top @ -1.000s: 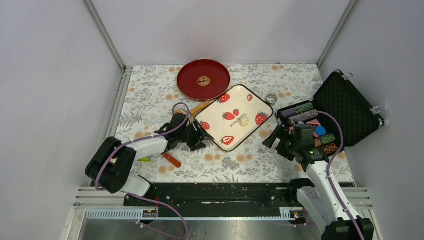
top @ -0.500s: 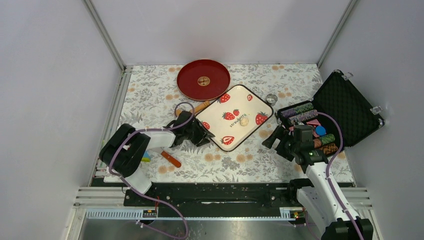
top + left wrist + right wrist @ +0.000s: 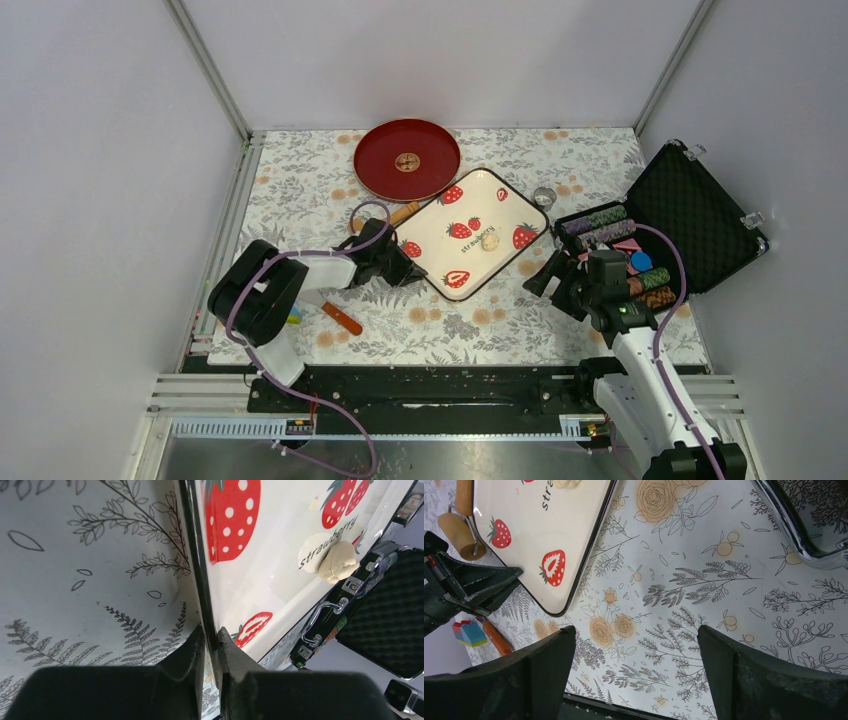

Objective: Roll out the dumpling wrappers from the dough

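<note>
Left wrist, left end effector (image 3: 210, 633) pinching tray (image 3: 280, 540) rim, overhead unclear

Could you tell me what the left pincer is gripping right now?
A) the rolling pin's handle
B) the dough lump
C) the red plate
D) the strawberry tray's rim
D: in the left wrist view, the left pincer has a finger on each side of the strawberry tray at its black rim.
</note>
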{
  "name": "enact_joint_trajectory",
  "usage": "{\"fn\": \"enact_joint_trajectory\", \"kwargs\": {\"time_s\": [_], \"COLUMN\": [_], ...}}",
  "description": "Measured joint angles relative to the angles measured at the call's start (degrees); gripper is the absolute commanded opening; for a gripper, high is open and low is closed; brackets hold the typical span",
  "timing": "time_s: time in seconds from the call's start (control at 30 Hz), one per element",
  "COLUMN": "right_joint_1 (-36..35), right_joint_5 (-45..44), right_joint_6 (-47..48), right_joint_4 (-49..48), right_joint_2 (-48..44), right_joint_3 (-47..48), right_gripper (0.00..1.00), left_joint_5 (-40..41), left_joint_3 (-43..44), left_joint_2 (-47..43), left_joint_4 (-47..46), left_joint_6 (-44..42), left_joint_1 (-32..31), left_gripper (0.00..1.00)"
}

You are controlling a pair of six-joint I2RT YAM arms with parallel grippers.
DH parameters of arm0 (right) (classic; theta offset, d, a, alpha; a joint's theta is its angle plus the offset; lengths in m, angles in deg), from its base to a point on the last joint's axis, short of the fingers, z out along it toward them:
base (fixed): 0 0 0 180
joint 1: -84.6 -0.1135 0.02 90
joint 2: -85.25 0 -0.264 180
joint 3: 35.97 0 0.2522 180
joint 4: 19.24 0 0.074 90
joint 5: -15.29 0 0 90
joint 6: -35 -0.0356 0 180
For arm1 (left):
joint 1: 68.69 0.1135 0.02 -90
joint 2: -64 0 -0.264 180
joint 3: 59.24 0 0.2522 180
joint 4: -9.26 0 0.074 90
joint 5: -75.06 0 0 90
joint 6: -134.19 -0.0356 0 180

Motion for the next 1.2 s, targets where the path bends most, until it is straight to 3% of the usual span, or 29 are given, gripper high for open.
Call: {"fn": "enact_joint_trajectory", "kwargs": {"time_s": [0.1,0.63,0.93,1.2], "right_joint_1": [0.00,0.00,0.00,0.00], "right_joint_5": [0.04,0.02,0.04,0.04], "right_joint_6": [0.02,2.01,3.21,3.87], "right_joint_4": [0.02,3.61,4.76,5.73], "right_joint_2": [-0.42,-1.01,-0.98,-0.07], "right_joint_3": [0.00,2.05,4.24,4.33], "right_gripper": [0.99,0.99,0.99,0.99], "left_joint_5": [0.37,1.40,1.68,2.08], "left_joint_3": [-0.20,-7.56,-6.93,4.15], "left_joint_2": [-0.31,-10.49,-15.39,-11.13], "left_joint_4": [0.04,6.34,19.12,31.91], "left_joint_6": [0.57,-0.22,-9.88,-24.85], "left_joint_1": [-0.04,-3.30,-4.15,-0.28], "left_gripper": [0.00,0.00,0.00,0.00]}}
